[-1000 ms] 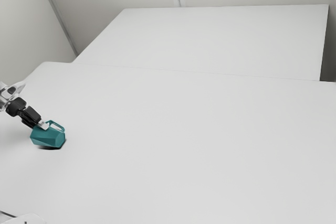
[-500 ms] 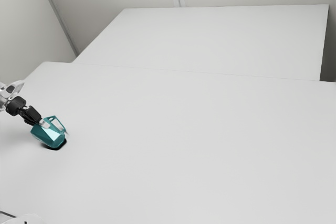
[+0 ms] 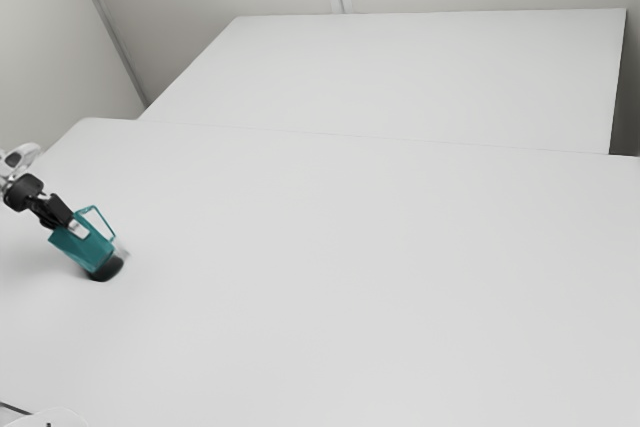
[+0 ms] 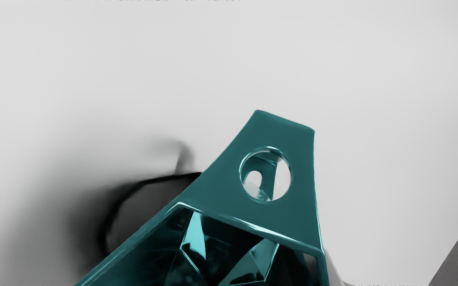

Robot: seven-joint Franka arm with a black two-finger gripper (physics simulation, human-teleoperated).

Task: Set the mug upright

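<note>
The teal mug (image 3: 88, 248) leans at a slant near the exterior view's left edge, its base low toward the exterior view's right and its handle (image 3: 104, 223) on the upper side. My gripper (image 3: 77, 229) is shut on the mug near its mouth, a pale fingertip against the wall. In the wrist view I look into the open mouth of the mug (image 4: 249, 260), past the broad handle (image 4: 221, 190) with its round hole; pale parts of the gripper (image 4: 323, 270) show beside the rim. Whether the base touches the table is hidden.
A wide white table (image 3: 350, 277) lies under the mug, with a dark shadow below the mug. Behind it is another white surface (image 3: 400, 77), backed by pale walls. A pale object (image 3: 50, 417) sits at the exterior view's lower left corner.
The mug has swung from lying nearly on its side to a steeper slant, its mouth end higher. My gripper has risen slightly with it, toward the exterior view's upper left.
</note>
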